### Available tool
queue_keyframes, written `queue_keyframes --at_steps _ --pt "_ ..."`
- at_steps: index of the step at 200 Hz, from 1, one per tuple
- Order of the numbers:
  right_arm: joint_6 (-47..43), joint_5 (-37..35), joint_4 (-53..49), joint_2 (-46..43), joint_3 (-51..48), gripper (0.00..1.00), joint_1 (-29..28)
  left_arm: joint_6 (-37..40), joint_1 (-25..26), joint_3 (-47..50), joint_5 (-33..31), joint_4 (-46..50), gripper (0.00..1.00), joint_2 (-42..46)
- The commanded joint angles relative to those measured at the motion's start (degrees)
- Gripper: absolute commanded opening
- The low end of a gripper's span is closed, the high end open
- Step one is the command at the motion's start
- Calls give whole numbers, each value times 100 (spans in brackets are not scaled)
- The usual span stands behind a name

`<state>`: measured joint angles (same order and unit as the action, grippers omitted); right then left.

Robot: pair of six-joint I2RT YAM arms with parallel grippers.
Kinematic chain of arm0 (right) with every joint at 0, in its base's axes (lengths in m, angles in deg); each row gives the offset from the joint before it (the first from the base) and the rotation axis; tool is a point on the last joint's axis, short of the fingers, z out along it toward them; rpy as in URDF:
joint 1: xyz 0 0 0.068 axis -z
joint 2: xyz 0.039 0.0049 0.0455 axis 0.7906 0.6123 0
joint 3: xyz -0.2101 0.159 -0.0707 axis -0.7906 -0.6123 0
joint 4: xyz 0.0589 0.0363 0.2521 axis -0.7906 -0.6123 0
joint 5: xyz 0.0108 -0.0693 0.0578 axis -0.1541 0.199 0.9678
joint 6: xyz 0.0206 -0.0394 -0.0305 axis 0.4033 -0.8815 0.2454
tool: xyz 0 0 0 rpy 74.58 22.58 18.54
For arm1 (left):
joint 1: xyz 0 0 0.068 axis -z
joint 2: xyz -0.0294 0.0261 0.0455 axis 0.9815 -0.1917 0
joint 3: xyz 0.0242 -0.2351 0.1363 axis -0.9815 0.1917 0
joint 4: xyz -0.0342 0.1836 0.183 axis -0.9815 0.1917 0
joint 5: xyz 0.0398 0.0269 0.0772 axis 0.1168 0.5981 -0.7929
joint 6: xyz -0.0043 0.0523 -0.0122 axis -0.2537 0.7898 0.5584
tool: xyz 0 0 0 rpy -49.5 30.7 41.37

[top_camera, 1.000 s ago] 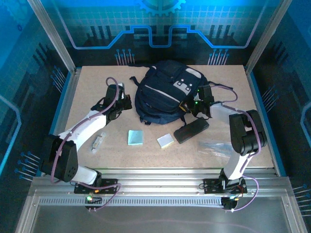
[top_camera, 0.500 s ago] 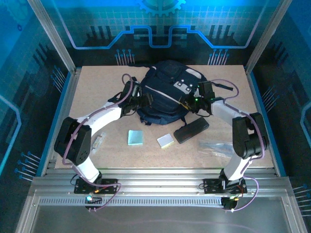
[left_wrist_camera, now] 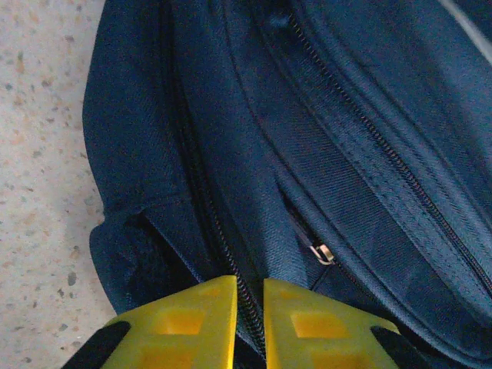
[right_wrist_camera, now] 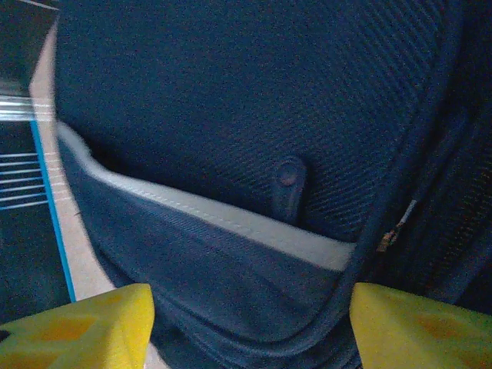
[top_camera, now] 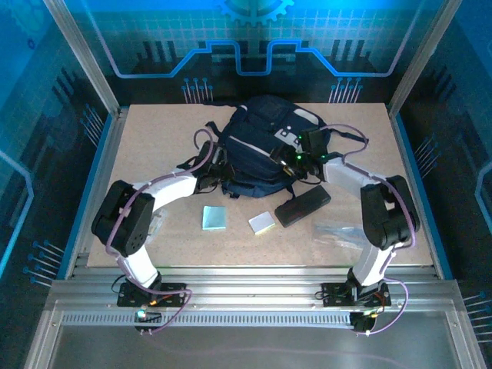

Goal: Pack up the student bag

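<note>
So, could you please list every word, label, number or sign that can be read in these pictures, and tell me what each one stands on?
No text can be read anywhere.
The student bag: its grey patch bears small dark marks, too small to read.
The black pencil case and the light blue pad: no lettering visible.
The back wall panel: gear and circuit-line graphics, no words.

The dark navy student bag [top_camera: 254,150], grey-white striped, lies flat at the far middle of the table [top_camera: 154,134].
</note>
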<state>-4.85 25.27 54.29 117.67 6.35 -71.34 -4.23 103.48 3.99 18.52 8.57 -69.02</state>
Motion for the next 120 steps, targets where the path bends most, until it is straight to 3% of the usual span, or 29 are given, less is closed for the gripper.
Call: queue_keyframes --at_steps 1,28,36,50,61,76,90,106,120 --pt "255 -31 111 464 370 70 -98 -125 43 112 130 -134 17 -232" --pt "265 13 144 934 861 65 -215 0 69 113 167 -116 11 -286" --pt "256 22 212 994 936 51 -210 36 67 100 175 -77 11 -291" --pt "256 79 262 958 1046 16 -147 108 68 84 141 -1 11 -228" --pt "205 47 332 764 1005 0 -93 200 69 102 80 23 13 -98" --pt "76 -41 300 412 938 0 -31 405 51 105 41 61 24 138" --pt "-28 -83 237 82 910 0 26 544 5 -1 65 203 49 372" --pt "-44 -49 264 -167 859 0 102 511 -79 -177 126 429 69 594" --pt "4 33 355 -324 843 0 152 352 -151 -247 208 400 75 767"
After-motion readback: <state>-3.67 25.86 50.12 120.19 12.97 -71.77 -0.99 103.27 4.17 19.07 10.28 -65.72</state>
